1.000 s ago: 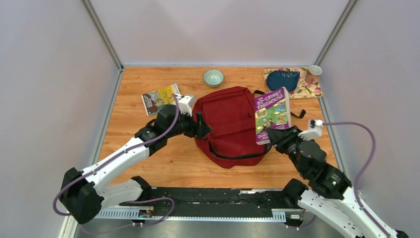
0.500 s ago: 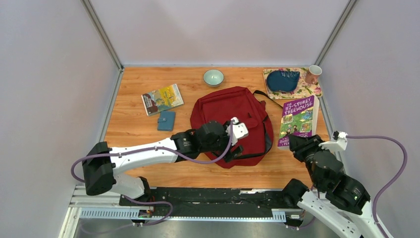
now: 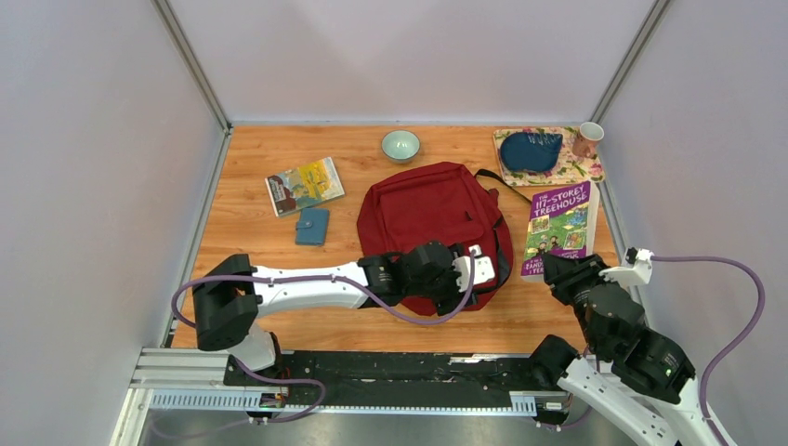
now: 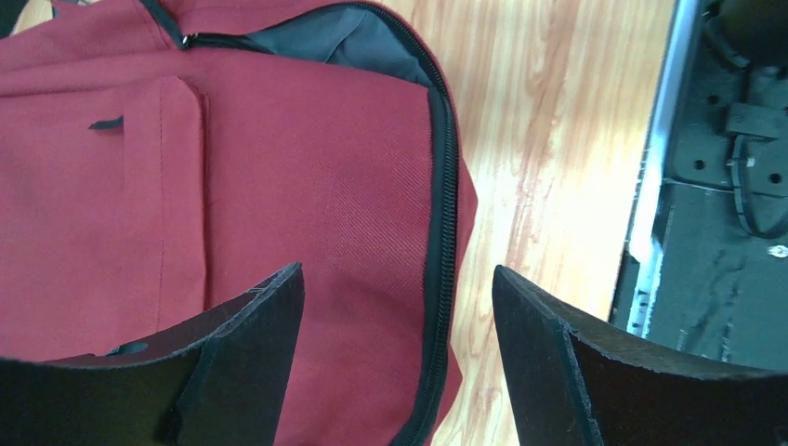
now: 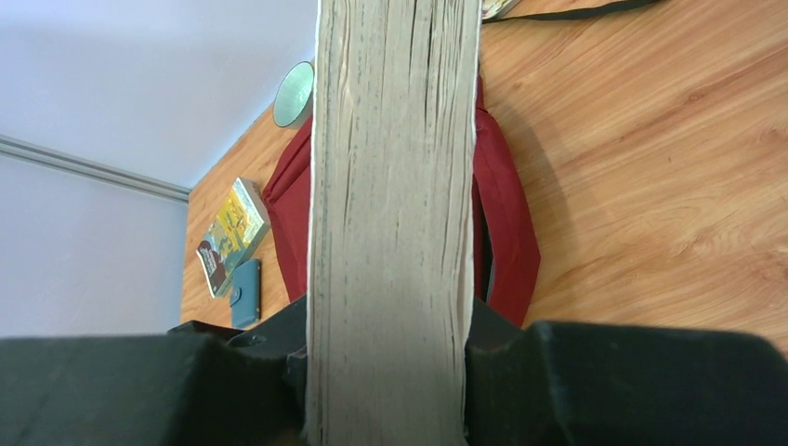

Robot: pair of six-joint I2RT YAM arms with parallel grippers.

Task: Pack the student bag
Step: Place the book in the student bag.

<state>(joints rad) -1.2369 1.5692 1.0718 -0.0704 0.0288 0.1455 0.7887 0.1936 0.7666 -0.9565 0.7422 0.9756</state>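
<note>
The dark red backpack [image 3: 427, 209] lies flat mid-table, its black zipper partly open on grey lining [image 4: 325, 37]. My left gripper [image 3: 462, 290] hovers open and empty over the bag's near right corner. In the left wrist view [image 4: 398, 274] red fabric [image 4: 325, 186] and the zipper line show between the fingers. My right gripper [image 3: 558, 271] is shut on the purple book [image 3: 559, 226] and holds it just right of the bag. In the right wrist view [image 5: 386, 372] the book's page edge [image 5: 390, 186] fills the middle, with the bag [image 5: 506, 242] behind it.
A yellow book [image 3: 304, 185] and a small blue wallet [image 3: 312, 226] lie left of the bag. A pale green bowl [image 3: 400, 145] stands behind it. A floral mat [image 3: 581, 167] with a dark blue pouch [image 3: 530, 150] and a cup [image 3: 587, 137] is at the far right.
My left arm swept from the bag's left side across to its near right corner. My right gripper carried the purple book from over the bag to its right, then held still.
</note>
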